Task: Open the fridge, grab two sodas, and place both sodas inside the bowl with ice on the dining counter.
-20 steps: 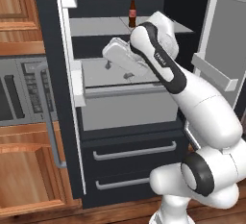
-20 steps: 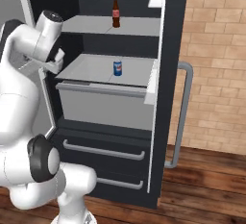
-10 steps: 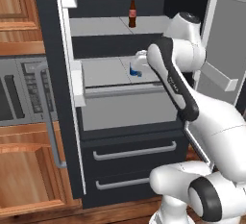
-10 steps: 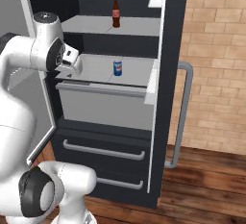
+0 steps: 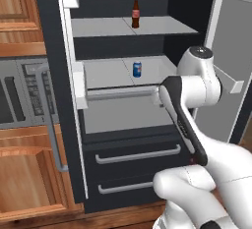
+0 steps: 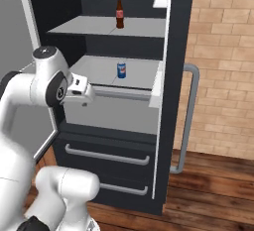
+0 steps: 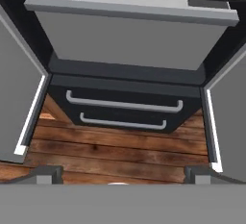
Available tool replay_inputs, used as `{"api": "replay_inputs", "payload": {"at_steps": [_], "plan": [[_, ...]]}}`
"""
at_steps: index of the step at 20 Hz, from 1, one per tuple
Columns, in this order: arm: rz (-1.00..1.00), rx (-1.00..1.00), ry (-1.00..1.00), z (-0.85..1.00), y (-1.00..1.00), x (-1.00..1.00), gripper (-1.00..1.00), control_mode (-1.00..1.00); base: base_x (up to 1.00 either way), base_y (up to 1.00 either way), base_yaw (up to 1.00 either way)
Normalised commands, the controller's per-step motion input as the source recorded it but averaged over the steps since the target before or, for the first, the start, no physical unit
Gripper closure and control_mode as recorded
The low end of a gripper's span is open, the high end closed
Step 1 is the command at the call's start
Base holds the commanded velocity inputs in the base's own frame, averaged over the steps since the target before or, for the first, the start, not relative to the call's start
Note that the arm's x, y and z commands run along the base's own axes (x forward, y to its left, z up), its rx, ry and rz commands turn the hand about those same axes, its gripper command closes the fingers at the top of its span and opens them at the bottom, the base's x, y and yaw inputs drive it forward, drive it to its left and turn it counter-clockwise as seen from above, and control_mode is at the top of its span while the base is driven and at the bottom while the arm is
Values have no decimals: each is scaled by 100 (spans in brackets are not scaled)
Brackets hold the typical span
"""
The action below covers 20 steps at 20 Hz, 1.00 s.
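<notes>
The fridge (image 5: 128, 125) stands with both doors swung wide. A blue soda can (image 5: 137, 69) (image 6: 121, 70) sits on the middle shelf. One shelf higher stands a dark-brown soda bottle (image 5: 136, 14) (image 6: 119, 13). My gripper (image 6: 82, 91) hangs in front of the pale crisper bin (image 7: 129, 40), below and in front of the can, touching neither soda. In the hand view the gripper (image 7: 124, 174) is open and empty, looking down at the two lower drawers (image 7: 124, 105) and the floor. The bowl and the dining counter are out of view.
A grey built-in microwave (image 5: 19, 93) and wood cabinets (image 5: 19, 2) flank the fridge on the left. A brick wall (image 6: 223, 51) is on the right. The open doors (image 5: 231, 51) (image 6: 173, 76) with bar handles (image 6: 191, 116) close in both sides. Wooden floor (image 7: 115, 151) lies below.
The arm has swung right and drawn back from the middle shelf, and the hand has dropped to the bin's front. The jaws stayed open; the sodas have not moved.
</notes>
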Motion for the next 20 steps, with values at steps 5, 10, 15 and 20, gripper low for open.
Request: {"api": "replay_inputs", "payload": {"at_steps": [5, 10, 15, 20], "plan": [[0, -5, 0, -34, -35, -46, -100, -100, 0, 0, 0], [0, 0, 4, -7, 1, -9, -100, -100, 0, 0, 0], [0, 0, 2, -4, 0, -9, -100, -100, 0, 0, 0], [-1, 0, 1, 0, 0, 0, -100, 100, 26, 20, -10]]}}
